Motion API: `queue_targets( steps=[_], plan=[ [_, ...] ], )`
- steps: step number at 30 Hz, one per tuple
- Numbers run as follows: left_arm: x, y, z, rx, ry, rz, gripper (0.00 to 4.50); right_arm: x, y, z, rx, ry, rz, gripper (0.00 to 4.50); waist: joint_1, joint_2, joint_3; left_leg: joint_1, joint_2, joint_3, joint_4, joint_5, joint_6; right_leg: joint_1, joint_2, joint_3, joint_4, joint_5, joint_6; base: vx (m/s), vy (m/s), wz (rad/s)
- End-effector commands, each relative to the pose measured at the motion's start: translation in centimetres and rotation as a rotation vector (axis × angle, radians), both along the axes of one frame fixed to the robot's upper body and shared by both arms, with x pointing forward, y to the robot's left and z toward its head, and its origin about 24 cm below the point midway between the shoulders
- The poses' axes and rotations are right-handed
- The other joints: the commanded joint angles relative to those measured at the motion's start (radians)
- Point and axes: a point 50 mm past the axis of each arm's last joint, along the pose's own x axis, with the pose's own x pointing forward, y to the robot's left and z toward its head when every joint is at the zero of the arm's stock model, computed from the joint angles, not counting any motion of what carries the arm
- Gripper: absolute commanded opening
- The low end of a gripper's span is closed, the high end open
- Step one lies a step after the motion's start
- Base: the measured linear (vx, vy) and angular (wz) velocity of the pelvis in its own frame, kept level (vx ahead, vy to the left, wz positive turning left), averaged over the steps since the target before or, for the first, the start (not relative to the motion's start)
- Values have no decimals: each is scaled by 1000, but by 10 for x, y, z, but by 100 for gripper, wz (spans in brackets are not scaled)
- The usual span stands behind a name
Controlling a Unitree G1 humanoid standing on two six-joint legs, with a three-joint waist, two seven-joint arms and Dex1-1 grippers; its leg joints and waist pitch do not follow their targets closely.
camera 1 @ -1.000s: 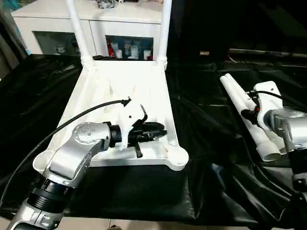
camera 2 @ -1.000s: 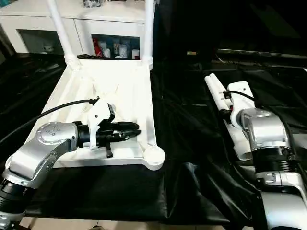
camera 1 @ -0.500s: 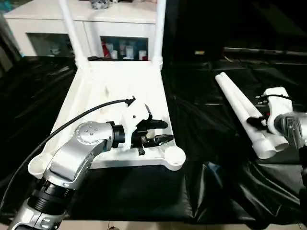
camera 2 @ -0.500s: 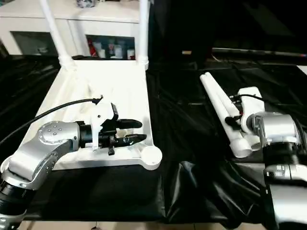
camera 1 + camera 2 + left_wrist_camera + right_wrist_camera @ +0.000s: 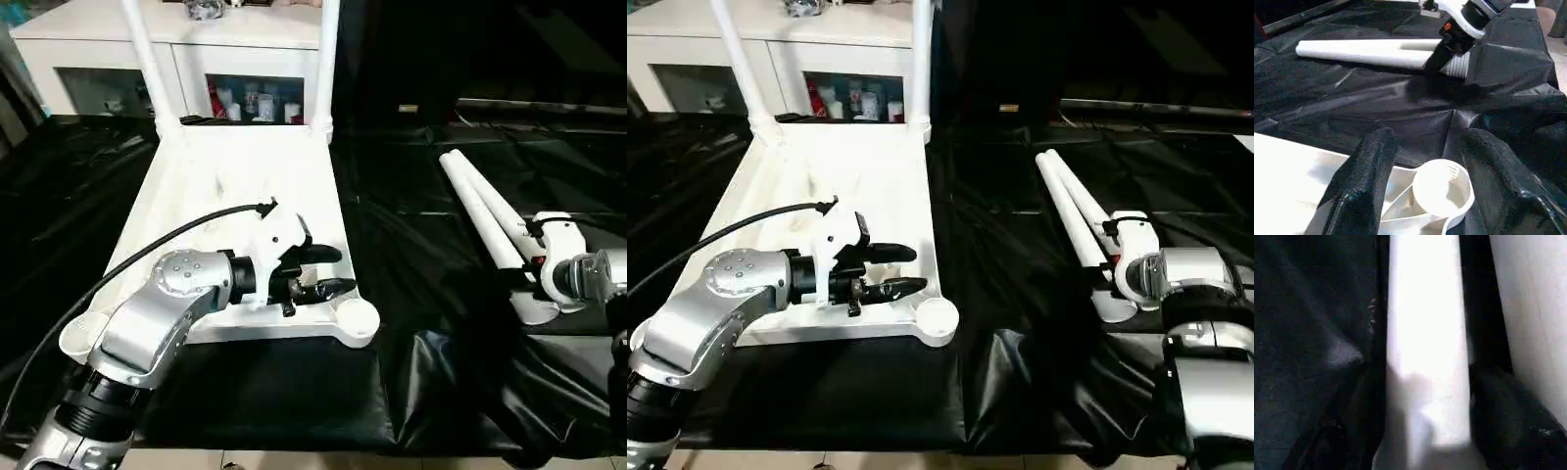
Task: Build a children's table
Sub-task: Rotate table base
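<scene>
The white tabletop (image 5: pixel 235 186) lies upside down on the black cloth. Two legs (image 5: pixel 328 49) stand in its far corner sockets. My left gripper (image 5: pixel 345 270) hovers open over the tabletop's near right part, just short of the empty corner socket (image 5: pixel 356 318). That socket (image 5: pixel 1442 188) lies beyond the gap between its fingers. Two more legs (image 5: pixel 480 211) lie side by side on the cloth to the right. At their near ends my right gripper (image 5: pixel 1427 396) is open, one finger on each side of a leg (image 5: pixel 1425 308).
A white glass-doored cabinet (image 5: pixel 225 39) stands behind the table. Crumpled black cloth (image 5: pixel 421 323) covers the work surface up to its near edge. A cable (image 5: pixel 147 250) runs along my left forearm.
My left gripper's fingers have spread apart above the tabletop. My right wrist has slid nearer along the lying legs to their near ends. The camera has also shifted a little.
</scene>
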Motion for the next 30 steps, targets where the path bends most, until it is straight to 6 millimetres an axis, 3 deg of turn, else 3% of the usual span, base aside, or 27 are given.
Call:
queue_targets(
  steps=[1,3,10,16,17,19,20,25,26,27,28,30],
  plan=[
    [-1,0,1,17,-8,3,261,4,3,2,17,-11,11,292,4,-12,-74,12,13,6,-52,-196,10,58,-39,39,-73,-272,-206,0,0,0],
    [-1,0,1,18,-10,5,261,4,5,-1,12,-1,17,285,3,-17,-74,11,12,6,-52,-195,11,59,-39,38,-73,-271,-207,0,0,0],
    [-1,0,1,18,-16,14,261,3,9,-9,9,23,33,210,4,-16,-73,9,12,6,-52,-195,11,58,-39,38,-73,-280,-204,0,0,0],
    [0,1,1,16,-14,16,261,1,8,-14,16,32,7,194,3,-15,-71,12,12,6,-52,-219,5,54,-40,37,-77,-318,-194,0,0,0],
    [2,2,0,13,8,34,287,1,8,-15,21,19,-9,194,3,-13,-71,12,12,5,-52,-225,2,54,-40,37,-77,-322,-192,0,0,0],
    [5,4,0,10,26,71,294,2,9,-15,36,0,-28,193,1,-14,-70,13,12,4,-53,-237,-3,53,-39,37,-77,-330,-189,0,0,0],
    [13,6,1,-8,24,144,300,4,10,-13,52,-31,-32,193,1,-8,-69,15,11,3,-53,-253,-7,53,-40,35,-80,-349,-184,0,0,0],
    [32,6,8,-115,45,289,342,16,21,-3,161,-171,-15,193,-1,-12,-71,19,7,3,-50,-284,-4,51,-40,33,-90,-381,-163,0,0,0],
    [34,3,11,-160,63,291,348,20,25,1,195,-221,-3,193,-3,-14,-72,10,6,1,-52,-268,3,57,-41,31,-90,-377,-158,0,0,0],
    [37,-5,18,-261,97,294,348,26,34,7,254,-306,32,193,0,-9,-74,13,7,0,-51,-265,3,55,-43,31,-88,-367,-164,0,0,0],
    [38,-8,20,-286,108,297,361,27,36,9,270,-331,46,193,2,-13,-75,11,7,1,-49,-244,12,58,-42,32,-86,-331,-176,0,0,0],
    [41,-15,23,-356,158,316,383,32,50,20,353,-459,134,193,3,-13,-79,9,9,2,-50,-219,28,60,-40,33,-80,-281,-191,0,0,0]
  ],
)
